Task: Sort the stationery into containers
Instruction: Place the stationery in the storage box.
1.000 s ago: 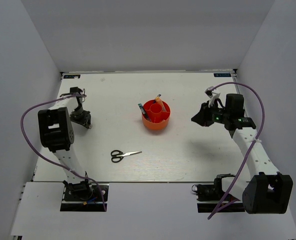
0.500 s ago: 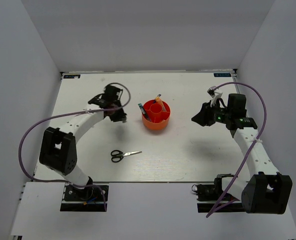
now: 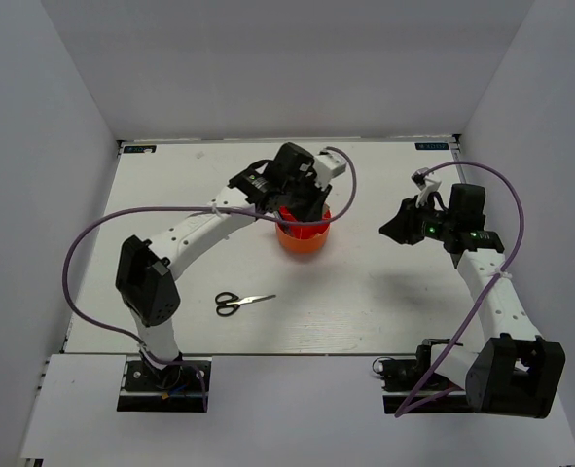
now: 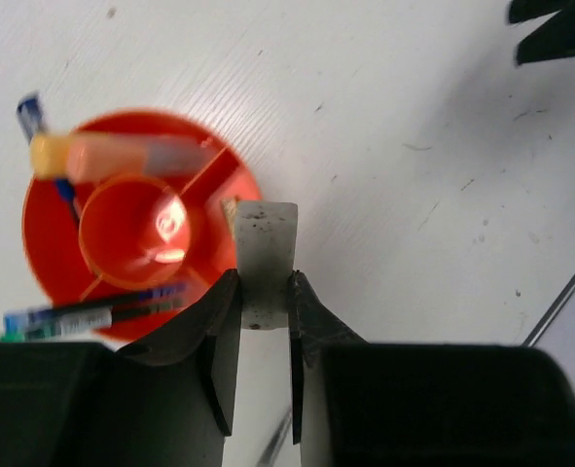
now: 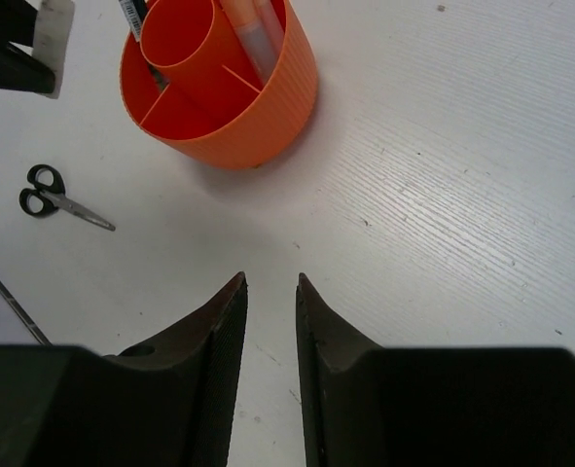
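The left pincer [image 4: 264, 292], clamped on a white eraser [image 4: 266, 241], has swung within a second from the left of the counter [image 4: 413, 117] to just above the orange cup [image 4: 49, 268], so a drop looks near. The cup's ring holds a highlighter [image 4: 122, 156] and pens [image 4: 92, 316], and its centre looks empty. Scissors [image 3: 243, 301] lie loose. The right pincer [image 5: 270, 284] hangs slightly parted and empty.

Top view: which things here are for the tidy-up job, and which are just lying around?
For the job:
- orange cup
- scissors on the table
- white eraser, pinched in the left hand
- pens and highlighter, in the cup

Just there:
- purple cables
- blue stickers at the table's far corners
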Robot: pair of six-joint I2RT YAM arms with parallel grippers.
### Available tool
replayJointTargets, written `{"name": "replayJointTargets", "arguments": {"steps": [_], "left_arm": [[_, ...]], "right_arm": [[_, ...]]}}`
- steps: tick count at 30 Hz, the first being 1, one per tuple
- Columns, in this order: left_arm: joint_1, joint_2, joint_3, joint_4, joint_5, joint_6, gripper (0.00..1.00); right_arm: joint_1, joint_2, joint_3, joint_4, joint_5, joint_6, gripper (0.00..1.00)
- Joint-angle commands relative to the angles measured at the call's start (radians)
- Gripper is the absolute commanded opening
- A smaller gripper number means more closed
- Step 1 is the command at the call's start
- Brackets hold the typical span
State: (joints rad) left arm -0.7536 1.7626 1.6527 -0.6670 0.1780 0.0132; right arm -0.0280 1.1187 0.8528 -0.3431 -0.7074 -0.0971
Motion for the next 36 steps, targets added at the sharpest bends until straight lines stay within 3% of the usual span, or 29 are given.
{"name": "replayJointTargets", "arguments": {"steps": [1,4,18,30,36], "left_arm": [[-0.038,0.084,0.149,-0.074,0.028,0.165,0.00],[-0.062,0.149,0.211,-0.146,-0.021,0.188,0.00],[-0.105,0.159,0.061,-0.006,-0.277,0.172,0.00],[-0.104,0.196,0.027,0.040,-0.348,0.185,0.03],[-0.107,0.187,0.002,0.040,-0.356,0.176,0.16]], "right_arm": [[-0.010,-0.019,-0.009,0.027,-0.020,0.011,0.30],[-0.019,-0.025,-0.008,0.027,-0.024,0.011,0.30],[-0.032,-0.023,-0.011,0.027,-0.046,0.014,0.30],[-0.052,-0.030,-0.015,0.029,-0.081,0.023,0.31],[-0.058,-0.030,-0.017,0.032,-0.089,0.028,0.31]]}}
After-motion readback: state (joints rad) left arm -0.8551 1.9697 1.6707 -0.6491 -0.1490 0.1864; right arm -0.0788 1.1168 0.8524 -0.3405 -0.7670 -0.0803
